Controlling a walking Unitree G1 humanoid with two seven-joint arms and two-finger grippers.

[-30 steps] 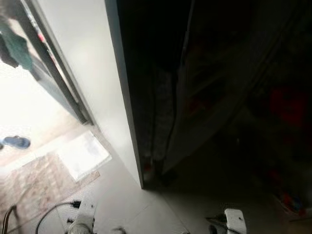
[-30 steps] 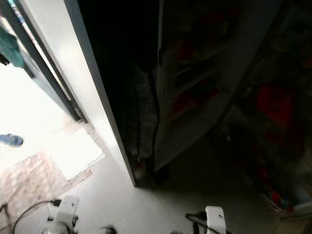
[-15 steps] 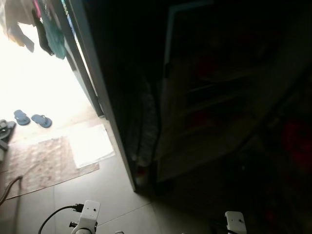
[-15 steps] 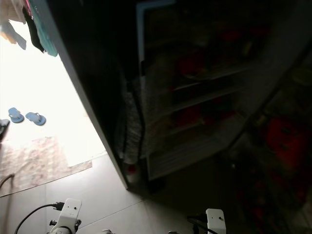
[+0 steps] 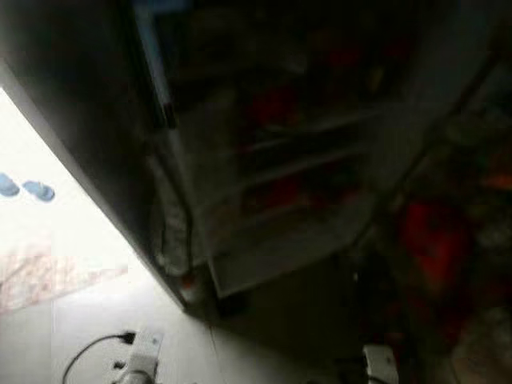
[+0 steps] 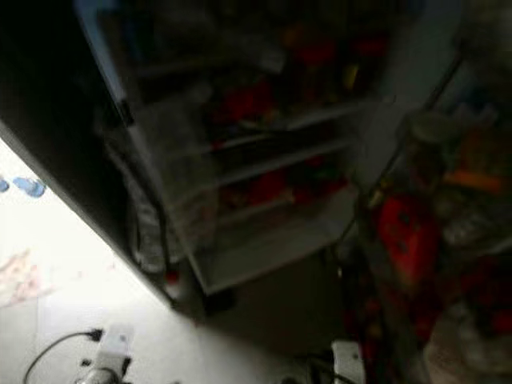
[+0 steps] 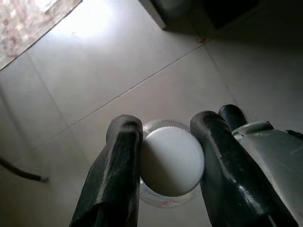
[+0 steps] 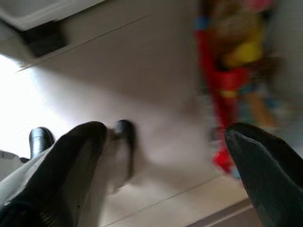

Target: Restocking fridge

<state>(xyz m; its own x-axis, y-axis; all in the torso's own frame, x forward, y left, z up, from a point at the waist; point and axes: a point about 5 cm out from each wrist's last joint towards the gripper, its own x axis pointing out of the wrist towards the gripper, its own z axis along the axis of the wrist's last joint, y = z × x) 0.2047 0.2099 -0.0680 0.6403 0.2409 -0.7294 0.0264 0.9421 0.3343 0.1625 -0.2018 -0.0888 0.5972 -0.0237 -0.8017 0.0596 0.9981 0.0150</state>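
Head view blurred, open fridge (image 6: 264, 160) with shelves of red items, dark, left wrist view, left gripper (image 7: 165, 161) fingers pinching a white-capped jar (image 7: 171, 161) above tiled floor (image 7: 94, 71), right wrist view, right gripper (image 8: 165, 156) fingers spread wide, holding nothing

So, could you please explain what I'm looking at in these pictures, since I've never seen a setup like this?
This is a walking humanoid robot restocking a fridge. The two dark, blurred pictures come from its head camera, looking down at the open fridge, whose shelves hold reddish items too blurred to name. Bright daylight falls on the tiled floor to the robot's left, where a pair of blue slippers lies. The other two pictures come from cameras on its wrists, looking along each gripper's black fingers. The left gripper clamps a clear container with a white ribbed lid above the floor. The right gripper is open and holds nothing.
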